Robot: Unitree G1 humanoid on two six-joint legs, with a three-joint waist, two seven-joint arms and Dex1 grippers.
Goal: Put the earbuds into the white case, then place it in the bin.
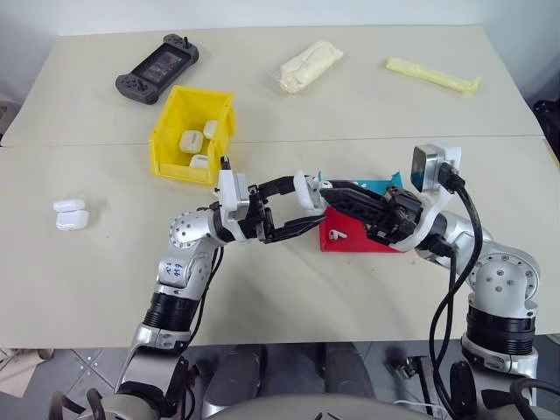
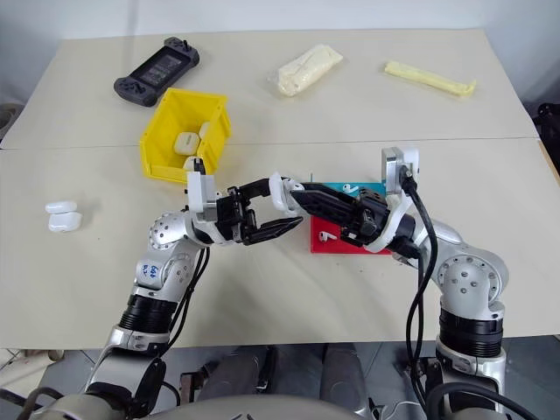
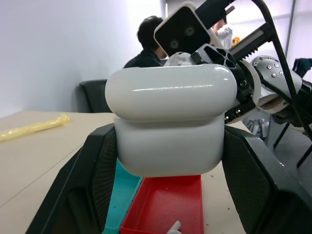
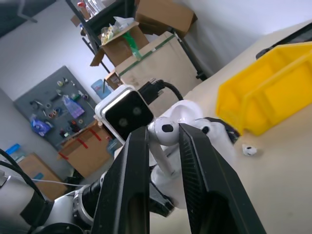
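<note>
Far out on the left of the table (image 1: 87, 289) lies a spare open white case (image 1: 70, 214), well apart from everything. Behind the left arm stands the yellow bin (image 1: 175, 131) with several cases (image 1: 192, 140) already inside, and a black handheld console (image 1: 157, 68) lies beyond it. The left gripper (image 3: 168, 161) is clamped on the white case (image 3: 168, 122), one black finger against each end, its long axis running across from finger to finger, lid edge uppermost. The right gripper (image 4: 163, 141) meets it from the other side, fingers pinched on an earbud (image 4: 163, 134), stem trailing back between them. Beneath the fingertips sit the red tray (image 1: 350, 238) and blue tray (image 1: 381, 185), the red one holding another earbud (image 1: 338, 234).
</note>
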